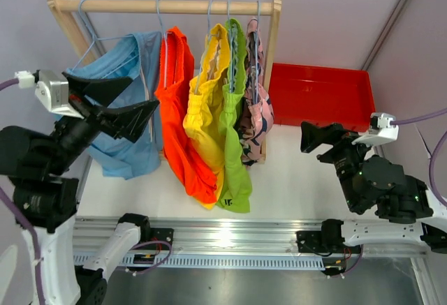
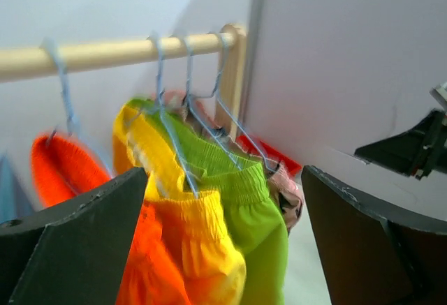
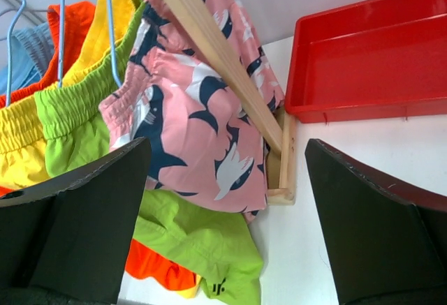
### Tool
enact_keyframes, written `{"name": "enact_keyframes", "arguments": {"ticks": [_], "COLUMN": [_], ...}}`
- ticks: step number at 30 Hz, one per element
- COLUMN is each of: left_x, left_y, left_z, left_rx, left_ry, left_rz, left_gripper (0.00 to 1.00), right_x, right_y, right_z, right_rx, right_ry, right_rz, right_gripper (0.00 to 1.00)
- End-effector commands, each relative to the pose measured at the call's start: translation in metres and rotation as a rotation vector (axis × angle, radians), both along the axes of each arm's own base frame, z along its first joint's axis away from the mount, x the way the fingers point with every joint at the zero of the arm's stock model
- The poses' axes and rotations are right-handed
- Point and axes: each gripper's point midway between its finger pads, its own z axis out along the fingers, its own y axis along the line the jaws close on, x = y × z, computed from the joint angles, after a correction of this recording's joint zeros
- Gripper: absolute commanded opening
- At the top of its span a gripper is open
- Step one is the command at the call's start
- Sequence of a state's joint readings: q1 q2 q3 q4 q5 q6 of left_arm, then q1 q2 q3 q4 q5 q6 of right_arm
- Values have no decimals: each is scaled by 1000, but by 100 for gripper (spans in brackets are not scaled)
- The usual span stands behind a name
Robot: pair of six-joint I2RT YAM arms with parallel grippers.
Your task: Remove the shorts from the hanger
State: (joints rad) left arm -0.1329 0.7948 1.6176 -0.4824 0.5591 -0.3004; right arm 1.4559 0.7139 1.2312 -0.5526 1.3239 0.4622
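Five shorts hang on blue wire hangers from a wooden rod: light blue, orange-red, yellow, lime green and pink with navy pattern. My left gripper is open and empty, raised in front of the light blue shorts. Its wrist view looks between the fingers at the yellow and green shorts. My right gripper is open and empty, right of the rack. Its wrist view shows the pink shorts between its fingers.
A red tray sits at the back right, behind the rack's right post. The rack's slanted wooden leg and foot stand close to the pink shorts. The shorts' lower ends rest on the white table.
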Motion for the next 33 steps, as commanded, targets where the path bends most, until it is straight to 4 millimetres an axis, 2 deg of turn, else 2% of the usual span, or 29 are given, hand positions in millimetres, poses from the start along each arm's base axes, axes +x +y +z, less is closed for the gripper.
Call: {"name": "enact_keyframes", "arguments": {"ticks": [1, 2, 3, 4, 6, 7, 8, 10, 11, 13, 14, 15, 16, 17, 18, 19, 20, 21, 23, 24, 25, 26, 27, 29, 30, 31, 32, 33], "left_x": [-28, -37, -32, -30, -19, -13, -15, -10, -17, -19, -10, -1, 17, 32, 31, 31, 44, 57, 81, 81, 93, 97, 92, 105, 104, 112, 114, 113], "left_y": [-33, -37, -39, -41, -46, -49, -56, -61, -65, -67, -68, -70, -75, -77, -89, -93, -98, -103, -115, -138, -127, -131, -140, -146, -153, -163, -163, -170], "left_z": [19, 21, 15, 18, 16, 22, 10, 13, 10, 16, 24, 25, 17, 10, 34, 29, 26, 43, 29, 28, 27, 24, 23, 12, 6, -9, -7, -14], "left_rx": [6, -37, -61, -83, -126, -139, -159, -173, -189, -197, -200, -195, -203, -67, -98, -37, 15, 3, 76, 98, 107, 131, 136, 156, 166, 208, 198, 217], "left_ry": [-214, -228, -222, -240, -169, -195, -116, -148, -70, -72, -69, -54, 95, -51, -67, 27, 27, 80, 125, 136, 150, 148, 150, 172, 185, 211, 216, 229], "left_rz": [-272, -333, -354, -373, -418, -456, -547, -624, -714, -792, -783, -748, -687, -549, -456, -396, -327, -241, -125, -113, 26, 69, 78, 161, 179, 205, 232, 239], "left_gripper": [99, 99, 99, 99, 99, 99, 99, 99, 99, 99, 99, 99, 99, 99, 99, 99, 99, 99, 99, 98, 98, 99, 98, 98, 95, 94, 94, 93], "right_x": [2, 2, 2, 2, 1, 1, 1, 0, -1, -1, -1, -1, -1, -1, 0, 1, 2, 3, 5, 5, 5, 6, 6, 7, 7, 7, 7, 6], "right_y": [-8, -10, -10, -10, -12, -12, -13, -14, -14, -17, -18, -19, -21, -22, -24, -26, -27, -33, -26, -24, -24, -16, -14, -11, -10, -13, -15, -16], "right_z": [-3, -3, -2, -1, 1, 3, 3, 4, 1, 1, 0, -1, -2, -3, -2, -6, -8, -8, -10, -10, -7, -8, -8, -7, -7, -9, -8, -9], "right_rx": [-27, -36, -31, -25, -25, -19, -17, -3, -6, 6, 6, 9, 4, 0, -2, -20, -31, -47, -75, -88, -98, -128, -138, -159, -144, -161, -152, -149], "right_ry": [-10, -13, -16, -18, -22, -24, -25, -31, -32, -36, -36, -35, -32, -30, -28, -19, -15, -11, -6, -5, -5, -5, -4, -2, -1, 0, 0, 0], "right_rz": [-57, -52, -49, -43, -34, -28, -23, -7, -3, 3, 2, 0, -7, -18, -28, -64, -84, -127, -159, -167, -174, -174, -174, -176, -176, -184, -187, -190], "right_gripper": [99, 100, 99, 100, 99, 99, 99, 99, 99, 99, 99, 99, 100, 100, 99, 99, 100, 99, 99, 99, 99, 99, 99, 99, 99, 99, 99, 99]}}
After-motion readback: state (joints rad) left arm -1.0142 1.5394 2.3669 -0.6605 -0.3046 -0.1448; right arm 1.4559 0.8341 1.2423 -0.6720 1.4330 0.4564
